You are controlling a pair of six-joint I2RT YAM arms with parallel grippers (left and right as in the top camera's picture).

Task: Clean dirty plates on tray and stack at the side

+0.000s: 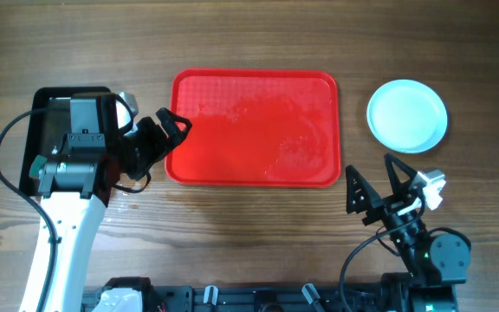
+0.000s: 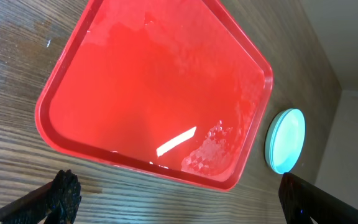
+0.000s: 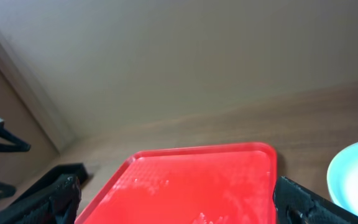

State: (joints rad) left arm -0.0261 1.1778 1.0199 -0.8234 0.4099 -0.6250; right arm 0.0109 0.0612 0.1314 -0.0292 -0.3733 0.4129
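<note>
Spreading wide, the left gripper [image 1: 165, 143] hangs just beside the left short edge of the tray [image 1: 232, 130], its jaws fully parted, empty and gripping nothing. The right gripper [image 1: 371, 166] is likewise at full spread and empty, near the front of the table [image 1: 232, 217], right of the tray's near right corner. The red tray lies in the middle with pale wet streaks across its floor and nothing else on it. The plates [image 1: 407, 115] sit off the tray, stacked to its right at the far side; how many make the stack cannot be told. A black pan [image 1: 46, 100] lies at far left under the left arm.
</note>
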